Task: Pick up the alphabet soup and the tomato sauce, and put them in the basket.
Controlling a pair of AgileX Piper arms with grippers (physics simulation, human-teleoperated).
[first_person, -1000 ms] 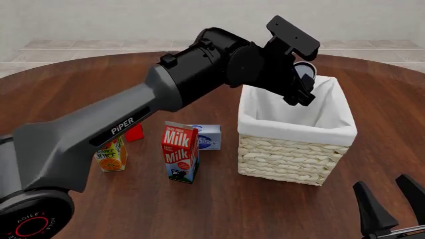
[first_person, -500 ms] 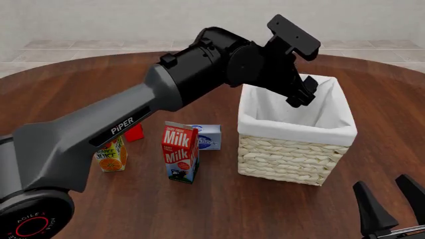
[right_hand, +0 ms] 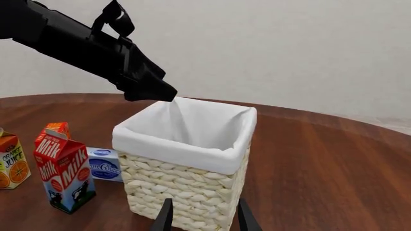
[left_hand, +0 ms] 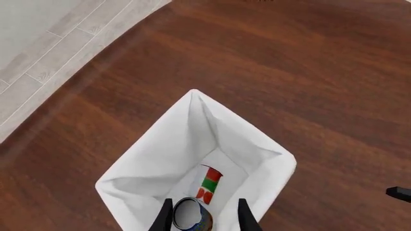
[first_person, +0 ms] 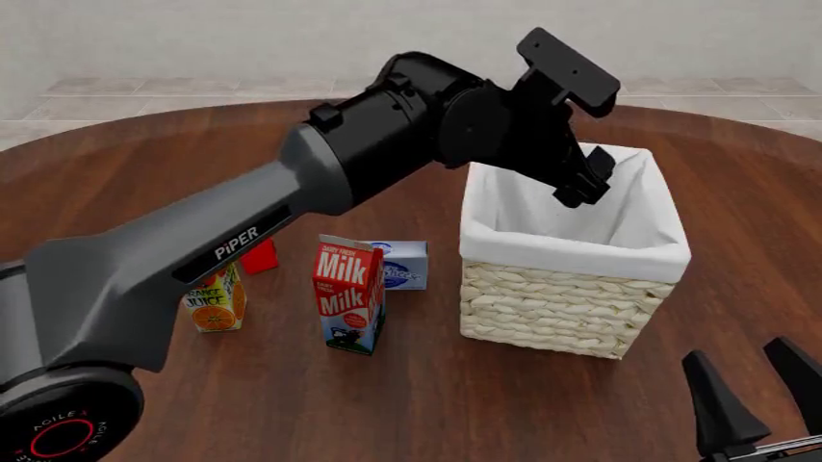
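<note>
The left arm [first_person: 257, 226] reaches over the basket [first_person: 572, 255], its gripper [first_person: 588, 183] above the white lining; jaw spacing cannot be resolved. A milk carton [first_person: 349, 294], juice carton [first_person: 214, 298] and blue box [first_person: 400, 264] stand left of the basket. The right gripper [first_person: 757, 395] rests open, low right.

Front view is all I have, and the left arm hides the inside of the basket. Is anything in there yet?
Observer: Yes. The left wrist view shows the tomato sauce on the floor of the basket, apparently lying on its side.
Operator: And the alphabet soup?
Observer: The alphabet soup shows between the left gripper fingers, down inside the basket. There is a gap beside it, so the fingers look open, not clamped.
Operator: Where is the right arm aimed?
Observer: Its wrist view shows the right gripper open, pointing at the basket's woven wall.
</note>
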